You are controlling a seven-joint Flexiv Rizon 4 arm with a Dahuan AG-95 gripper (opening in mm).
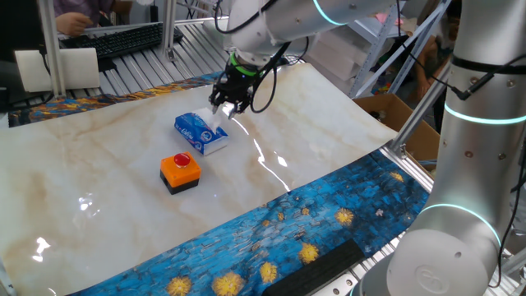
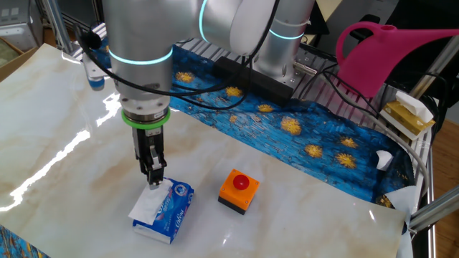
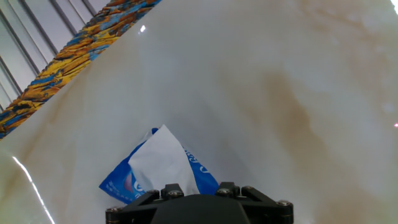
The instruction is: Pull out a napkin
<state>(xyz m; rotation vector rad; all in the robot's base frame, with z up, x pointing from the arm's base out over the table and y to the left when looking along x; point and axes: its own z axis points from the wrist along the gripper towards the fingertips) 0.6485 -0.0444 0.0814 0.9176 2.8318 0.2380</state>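
- The end effector (image 2: 154,179) hangs straight down over the tissue pack (image 2: 166,211), with the fingers drawn close together. They appear pinched on the top of the napkin (image 2: 147,206), though the pads themselves are too small to make out.
- The napkin stands directly below the fingertips as a white peak rising out of the pack's top opening. In the hand view the napkin (image 3: 163,160) tapers to a point, with the blue pack showing on either side.
- So the sheet's length runs upward toward the hand, and I judge the pull has to go straight up, away from the surface (image 2: 301,222).
- The pack lies flat, its long side slanting across the marble.
- Just beyond it sits the orange box (image 2: 238,190) with its red button, apart from the pack and clear of a vertical lift.
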